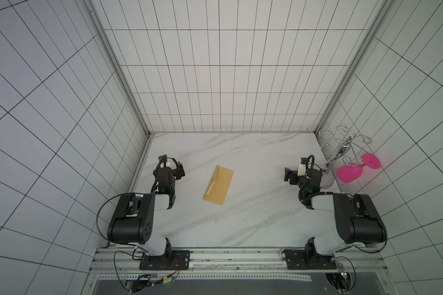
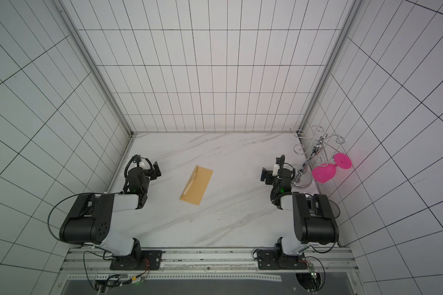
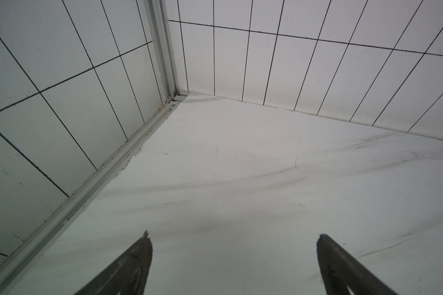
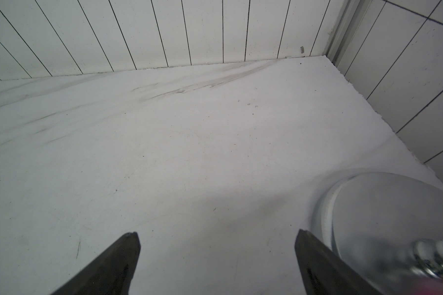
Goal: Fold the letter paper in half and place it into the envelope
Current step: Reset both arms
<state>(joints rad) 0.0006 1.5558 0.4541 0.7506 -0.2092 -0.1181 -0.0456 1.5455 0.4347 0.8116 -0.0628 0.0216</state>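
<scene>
Left gripper [image 3: 233, 236], right gripper [image 4: 216, 233]: both spread wide, empty. Envelope [image 1: 219, 186] flat mid-frame in both top views, apart from both.

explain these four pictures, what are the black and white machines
These are two robot arms at a marble table. Two pictures look down from overhead; the other two come from cameras on each arm's wrist. The left pincer and right pincer are both open and hold nothing. Between them lies a tan envelope, with a paler strip, seemingly the letter paper, at one edge. A metal rack holding a pink glass stands by the right arm.
</scene>
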